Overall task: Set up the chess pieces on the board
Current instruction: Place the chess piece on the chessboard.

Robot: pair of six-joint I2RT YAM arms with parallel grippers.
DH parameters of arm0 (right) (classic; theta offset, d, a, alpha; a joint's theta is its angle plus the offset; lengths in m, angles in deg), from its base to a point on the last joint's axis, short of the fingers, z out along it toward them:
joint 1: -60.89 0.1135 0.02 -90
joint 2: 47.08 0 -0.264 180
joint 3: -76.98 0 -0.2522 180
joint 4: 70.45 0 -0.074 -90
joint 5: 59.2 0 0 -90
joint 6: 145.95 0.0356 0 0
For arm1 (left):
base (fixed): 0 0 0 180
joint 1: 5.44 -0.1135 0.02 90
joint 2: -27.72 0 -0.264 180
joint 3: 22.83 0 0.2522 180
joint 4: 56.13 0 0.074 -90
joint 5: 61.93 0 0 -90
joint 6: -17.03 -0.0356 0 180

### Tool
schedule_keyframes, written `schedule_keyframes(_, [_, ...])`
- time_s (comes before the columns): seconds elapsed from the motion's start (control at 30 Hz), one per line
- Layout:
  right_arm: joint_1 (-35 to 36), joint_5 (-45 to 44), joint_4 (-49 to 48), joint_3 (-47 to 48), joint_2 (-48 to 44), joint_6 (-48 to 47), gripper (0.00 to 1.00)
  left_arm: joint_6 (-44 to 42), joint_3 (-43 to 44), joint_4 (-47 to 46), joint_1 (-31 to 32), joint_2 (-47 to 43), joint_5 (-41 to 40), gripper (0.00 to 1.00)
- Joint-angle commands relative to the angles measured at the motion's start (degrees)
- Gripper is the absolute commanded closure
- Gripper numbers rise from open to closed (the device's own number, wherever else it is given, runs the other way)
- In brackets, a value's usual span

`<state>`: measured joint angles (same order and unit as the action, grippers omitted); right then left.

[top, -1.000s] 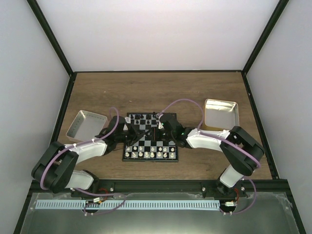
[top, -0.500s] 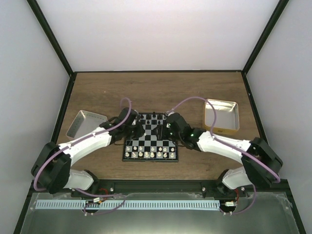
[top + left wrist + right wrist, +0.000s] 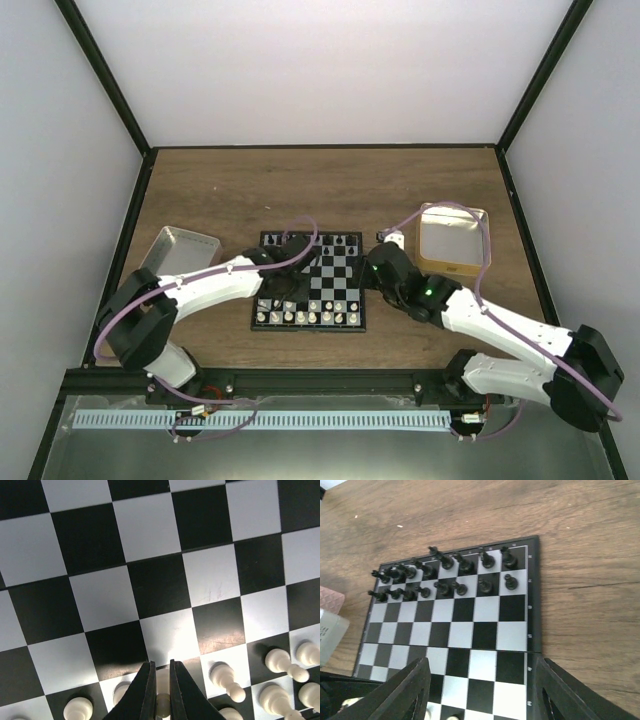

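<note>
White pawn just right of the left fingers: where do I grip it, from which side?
Pinch the white pawn at its neck under the head, coming straight down. It stands upright, other white pieces close beside and behind; a sideways approach would likely bump them.

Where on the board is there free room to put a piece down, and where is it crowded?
The middle rows of the board are bare, bordered by the black pieces on the far side and the white pieces on the near side. Those two bands are crowded.
</note>
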<state>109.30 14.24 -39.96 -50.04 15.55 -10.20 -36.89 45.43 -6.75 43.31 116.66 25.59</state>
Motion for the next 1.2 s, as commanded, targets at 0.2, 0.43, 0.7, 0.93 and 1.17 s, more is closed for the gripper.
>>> schedule_keyframes(0.2, [-0.6, -3.7, 2.6, -2.7, -1.5, 2.2, 0.4, -2.5, 2.9, 1.7, 2.5, 4.1, -0.7, 0.96])
schedule_keyframes(0.43, [-0.6, -3.7, 2.9, -2.6, -1.1, 2.3, 0.39, -2.8, 3.0, 1.9, 3.0, 4.6, 0.5, 0.95])
schedule_keyframes(0.7, [-0.6, -3.5, 3.0, -2.9, -2.0, 2.8, 0.4, -3.9, 3.9, 3.0, 3.2, 5.2, 1.4, 0.92])
schedule_keyframes(0.93, [-0.6, -3.4, 3.7, -2.8, -2.3, 2.9, 0.39, -4.1, 5.6, 3.9, 3.2, 6.0, 0.4, 0.83])
schedule_keyframes(1.17, [-0.6, -3.5, 3.9, -2.7, -2.8, 3.0, 0.39, -4.2, 7.4, 5.2, 3.2, 5.5, -1.3, 0.78])
